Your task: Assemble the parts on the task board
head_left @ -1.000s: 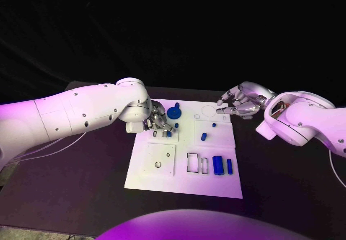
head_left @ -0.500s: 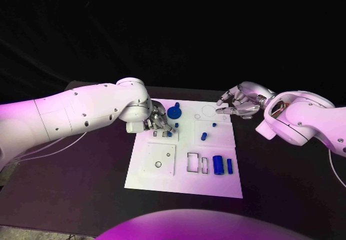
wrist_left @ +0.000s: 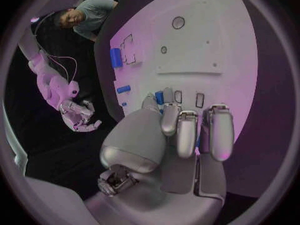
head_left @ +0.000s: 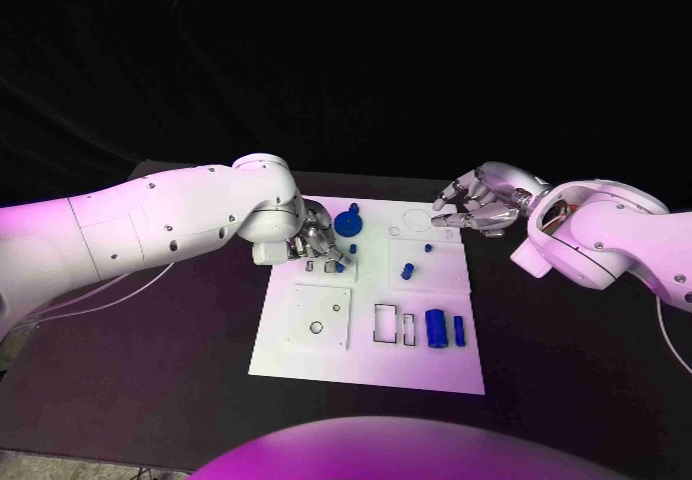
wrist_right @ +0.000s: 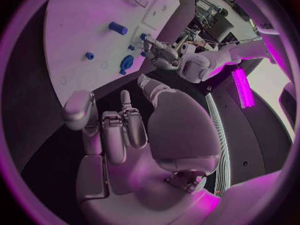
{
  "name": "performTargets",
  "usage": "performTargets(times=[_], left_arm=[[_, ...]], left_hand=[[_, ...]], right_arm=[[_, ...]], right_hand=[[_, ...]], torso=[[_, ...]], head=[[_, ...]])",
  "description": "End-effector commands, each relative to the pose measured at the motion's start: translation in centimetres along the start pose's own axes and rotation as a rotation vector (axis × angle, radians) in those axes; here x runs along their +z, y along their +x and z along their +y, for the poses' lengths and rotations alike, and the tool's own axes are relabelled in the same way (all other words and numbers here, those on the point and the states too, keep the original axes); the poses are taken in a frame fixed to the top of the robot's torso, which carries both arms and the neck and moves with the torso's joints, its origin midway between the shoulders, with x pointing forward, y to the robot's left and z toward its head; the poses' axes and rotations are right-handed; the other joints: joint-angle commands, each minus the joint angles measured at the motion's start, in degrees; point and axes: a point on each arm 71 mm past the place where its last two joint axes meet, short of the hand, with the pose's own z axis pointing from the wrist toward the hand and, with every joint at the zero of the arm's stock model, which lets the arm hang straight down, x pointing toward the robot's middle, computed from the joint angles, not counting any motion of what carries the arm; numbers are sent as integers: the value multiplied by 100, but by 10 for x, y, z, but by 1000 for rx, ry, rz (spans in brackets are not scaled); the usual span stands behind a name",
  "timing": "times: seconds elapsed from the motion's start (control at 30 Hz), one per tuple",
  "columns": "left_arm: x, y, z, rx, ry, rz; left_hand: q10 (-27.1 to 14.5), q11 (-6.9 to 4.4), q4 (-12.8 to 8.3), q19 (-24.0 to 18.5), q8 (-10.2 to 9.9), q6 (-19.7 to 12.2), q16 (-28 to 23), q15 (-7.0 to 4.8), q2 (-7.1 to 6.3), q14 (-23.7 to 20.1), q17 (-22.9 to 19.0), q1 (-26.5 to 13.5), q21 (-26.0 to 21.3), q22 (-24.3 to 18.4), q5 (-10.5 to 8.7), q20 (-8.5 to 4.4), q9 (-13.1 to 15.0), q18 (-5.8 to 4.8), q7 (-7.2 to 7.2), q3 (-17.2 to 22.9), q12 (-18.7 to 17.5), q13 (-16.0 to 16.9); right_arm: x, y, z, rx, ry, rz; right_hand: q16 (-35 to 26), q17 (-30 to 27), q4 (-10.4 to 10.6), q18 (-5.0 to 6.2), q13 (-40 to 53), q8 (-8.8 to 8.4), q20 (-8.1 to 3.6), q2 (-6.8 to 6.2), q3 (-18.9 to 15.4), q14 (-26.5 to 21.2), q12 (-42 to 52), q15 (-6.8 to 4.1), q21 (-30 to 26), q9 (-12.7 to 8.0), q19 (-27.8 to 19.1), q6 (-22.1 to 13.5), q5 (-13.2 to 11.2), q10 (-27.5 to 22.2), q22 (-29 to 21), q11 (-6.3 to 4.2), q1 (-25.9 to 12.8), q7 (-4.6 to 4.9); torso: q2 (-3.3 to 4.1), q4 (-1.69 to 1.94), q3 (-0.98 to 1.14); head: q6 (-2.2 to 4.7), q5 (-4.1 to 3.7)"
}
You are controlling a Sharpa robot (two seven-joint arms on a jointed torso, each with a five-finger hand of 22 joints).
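The left hand (head_left: 315, 245) is reaching down onto the far left part of the task board (head_left: 368, 365), its fingers (wrist_left: 186, 135) curling over a small blue part (wrist_left: 160, 97) that is showing between the thumb and fingertips in the left wrist view — it looks to be pinching that piece at a slot, though the fingers are hiding the actual contact, so I cannot tell for sure. Just beyond this hand a round blue knob (head_left: 352, 222) is sitting on the board. Towards the robot from it, two blue cylinders (head_left: 436, 329) are lying side by side beside empty rectangular recesses.

The right hand (head_left: 476, 210) is hovering at the board's far right corner, fingers (wrist_right: 112, 130) curling inward and holding nothing.

The parts are likely rigid, light plastic — smooth, apt to slip or tip. A pinch across the short sides, near the middle, should be keeping the piece square to its slot.
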Motion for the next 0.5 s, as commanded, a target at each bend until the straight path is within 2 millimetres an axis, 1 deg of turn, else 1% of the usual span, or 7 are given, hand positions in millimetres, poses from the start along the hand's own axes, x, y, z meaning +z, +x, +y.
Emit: performTargets(times=[0.03, 0.3, 0.5], left_arm=[[0, 1, -2, -2, 3, 10], [1, 0, 0, 0, -2, 13], [1, 0, 0, 2, -3, 17]], left_hand=[[109, -135, 0, 32, 37, -24, 21, -64, 123, 613, 1509, 182, -20, 671, -33, -43, -6, -41, -14, 29, -1, 12], [112, -131, 8, 35, 42, -25, 21, -62, 127, 613, 1509, 147, -19, 676, -99, -43, -11, -43, -7, 75, -2, 16], [114, -128, 9, 35, 44, -26, 21, -60, 120, 613, 1509, 124, -20, 677, -123, -42, -13, -43, -5, 85, 0, 19]], right_arm=[[0, 2, 0, -12, -3, 20], [0, 2, 1, -12, -5, 24], [0, 2, 1, -12, -5, 26]], right_hand=[[23, 1509, 27, 36, 473, 4, -8, -19, 6, 597, -32, -10, -28, 5, -37, -17, 19, -28, -5, -9, -32, 8], [23, 1509, 32, 38, 470, 10, -8, -20, 9, 597, -35, -11, -38, 10, -40, -18, 18, -30, -10, -9, -33, 8], [23, 1509, 36, 38, 472, 13, -8, -22, 9, 597, -34, -11, -39, 13, -40, -19, 14, -28, -9, -9, -35, 8]], torso=[[1, -3, 0], [0, 7, 1], [0, 4, -1]], head=[[-8, -6], [-15, -11], [-21, -5]])
